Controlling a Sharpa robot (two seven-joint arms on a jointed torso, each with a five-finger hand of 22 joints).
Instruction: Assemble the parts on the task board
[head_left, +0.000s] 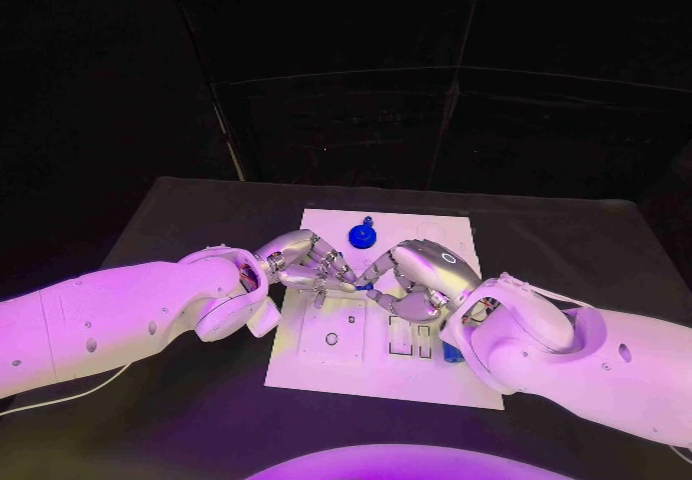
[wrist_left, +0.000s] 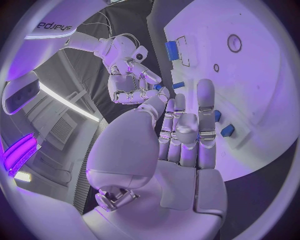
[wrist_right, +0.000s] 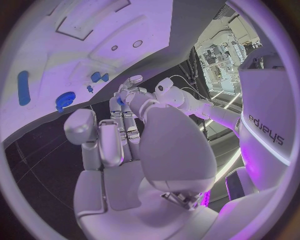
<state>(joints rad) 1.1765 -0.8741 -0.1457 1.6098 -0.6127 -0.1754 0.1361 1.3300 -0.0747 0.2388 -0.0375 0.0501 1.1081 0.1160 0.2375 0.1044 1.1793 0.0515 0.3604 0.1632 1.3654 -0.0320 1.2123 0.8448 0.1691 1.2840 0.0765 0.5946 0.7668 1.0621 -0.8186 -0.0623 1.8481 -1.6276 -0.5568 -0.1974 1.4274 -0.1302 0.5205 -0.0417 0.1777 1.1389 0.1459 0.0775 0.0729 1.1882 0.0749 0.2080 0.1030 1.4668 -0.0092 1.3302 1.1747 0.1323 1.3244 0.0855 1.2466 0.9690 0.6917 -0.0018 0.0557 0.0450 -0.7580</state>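
Both hands meet over the middle of the task board (head_left: 433, 375), leaving bare table (head_left: 188, 215) along its edges. Right hand (head_left: 418, 280) and left hand (head_left: 300, 262) curl fingertip to fingertip around a small blue part (head_left: 365, 286) — who pinches it, I cannot tell. Wrist views add more: blue pieces (wrist_left: 227, 130) on the board beyond the left hand's straightened fingers (wrist_left: 205, 107), while a round blue part (head_left: 362, 236) sits near the far edge.

Smooth white arm shells, silver jointed fingers (wrist_left: 206, 107), dark "sharpa" lettering on forearm, thin white cable
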